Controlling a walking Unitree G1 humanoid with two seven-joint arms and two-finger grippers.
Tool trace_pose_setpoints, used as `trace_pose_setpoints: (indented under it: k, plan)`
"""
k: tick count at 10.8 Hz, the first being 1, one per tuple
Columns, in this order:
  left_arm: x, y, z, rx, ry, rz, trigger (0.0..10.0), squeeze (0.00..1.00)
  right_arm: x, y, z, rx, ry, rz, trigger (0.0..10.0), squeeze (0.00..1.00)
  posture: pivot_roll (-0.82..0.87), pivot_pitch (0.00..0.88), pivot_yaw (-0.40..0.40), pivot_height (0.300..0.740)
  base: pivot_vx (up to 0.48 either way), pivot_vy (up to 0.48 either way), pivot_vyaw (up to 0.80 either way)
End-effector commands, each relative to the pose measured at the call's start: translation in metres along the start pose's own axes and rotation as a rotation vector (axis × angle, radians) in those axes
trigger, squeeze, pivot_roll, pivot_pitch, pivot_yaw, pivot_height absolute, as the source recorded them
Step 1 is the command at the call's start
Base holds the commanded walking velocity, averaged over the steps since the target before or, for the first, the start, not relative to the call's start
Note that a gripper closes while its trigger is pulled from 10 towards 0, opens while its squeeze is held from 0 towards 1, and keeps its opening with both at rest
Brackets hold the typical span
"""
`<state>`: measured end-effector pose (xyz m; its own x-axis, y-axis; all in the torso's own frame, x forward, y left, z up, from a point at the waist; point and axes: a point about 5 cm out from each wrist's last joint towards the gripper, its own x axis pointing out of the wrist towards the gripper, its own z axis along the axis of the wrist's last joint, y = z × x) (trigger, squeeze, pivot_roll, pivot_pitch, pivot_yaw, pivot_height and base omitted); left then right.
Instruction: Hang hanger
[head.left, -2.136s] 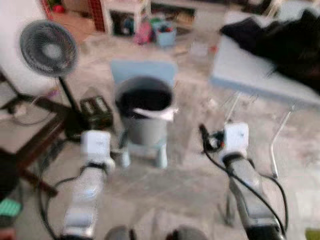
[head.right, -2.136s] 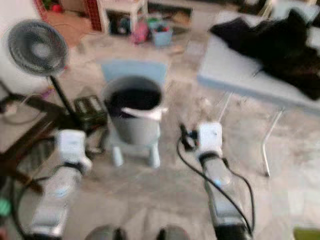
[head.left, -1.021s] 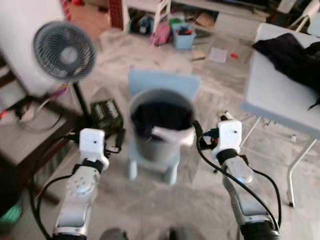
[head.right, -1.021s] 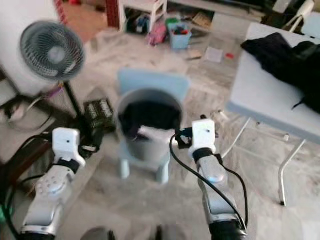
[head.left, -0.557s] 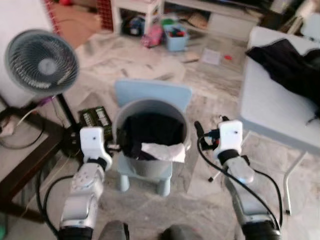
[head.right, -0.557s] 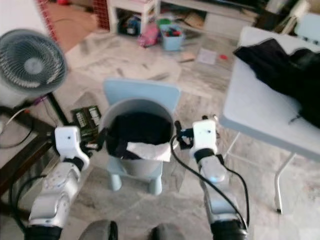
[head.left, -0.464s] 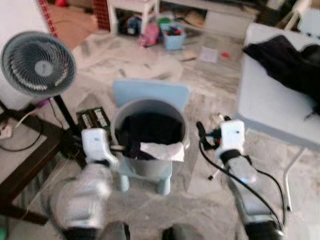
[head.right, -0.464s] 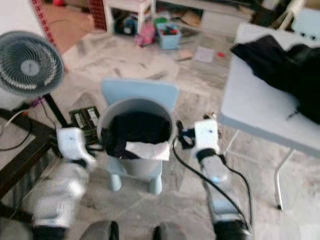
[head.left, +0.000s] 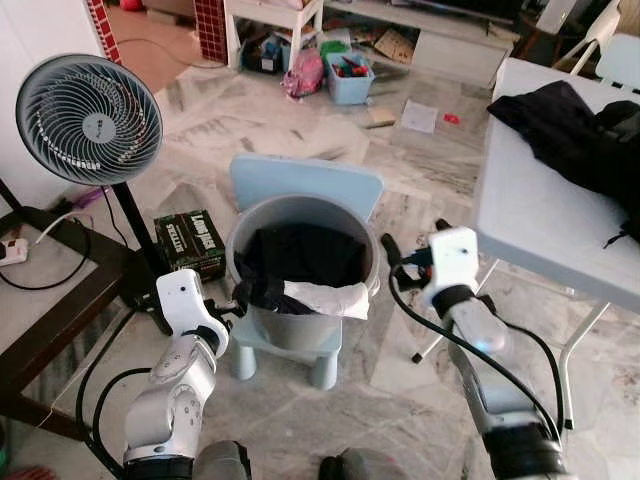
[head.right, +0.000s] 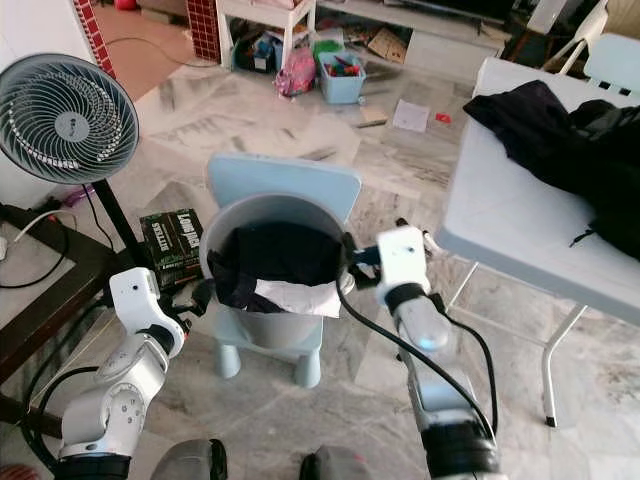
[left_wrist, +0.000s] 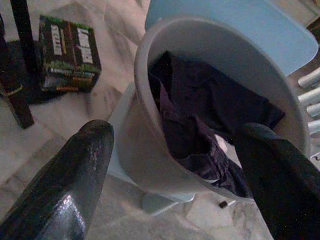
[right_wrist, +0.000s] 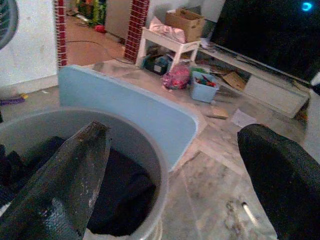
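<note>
Head view: my left hand sits at the 9 o'clock side of the grey bucket, my right hand at its 3 o'clock side. I judge both are staged to reach into or lift the bucket. It stands on a blue chair and holds dark clothes and a white cloth. I see no hanger. A fan stands at 10 o'clock, a bench with dark garments at 2 o'clock. The floor is marble, with clutter at 12 o'clock.

Left wrist view: fingers spread apart, empty, straddling the bucket rim.

Right wrist view: fingers spread apart, empty, above the rim.
</note>
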<state>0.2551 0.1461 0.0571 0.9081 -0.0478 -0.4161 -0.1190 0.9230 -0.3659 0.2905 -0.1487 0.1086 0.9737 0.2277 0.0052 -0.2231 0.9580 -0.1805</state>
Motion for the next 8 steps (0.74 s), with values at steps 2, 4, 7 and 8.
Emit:
trace_pose_setpoints:
  k: [2, 4, 7, 8]
  plan:
    - [0.0068, -0.0252, -0.0031, -0.070, 0.015, -0.048, 10.0, 0.00, 0.0004, -0.0025, 0.0079, -0.033, -0.030, 0.008, 10.0, 0.00, -0.06, 0.087, -0.095, 0.740, 0.000, 0.000, 0.80]
    - [0.0063, -0.0303, -0.0025, -0.051, 0.005, -0.057, 10.0, 0.00, -0.0057, 0.0000, 0.0017, -0.034, -0.008, 0.025, 10.0, 0.00, -0.06, 0.091, -0.103, 0.740, 0.000, 0.000, 0.00]
    - [0.0072, -0.0278, 0.0003, -0.029, 0.001, -0.071, 10.0, 0.00, -0.0059, 0.0053, 0.0008, -0.024, -0.008, 0.023, 10.0, 0.00, -0.06, 0.089, -0.089, 0.740, 0.000, 0.000, 0.00]
    - [0.0092, -0.0268, 0.0021, -0.026, -0.002, -0.070, 10.0, 0.00, -0.0059, 0.0058, 0.0001, -0.025, -0.007, 0.024, 10.0, 0.00, -0.06, 0.085, -0.083, 0.740, 0.000, -0.251, 0.00]
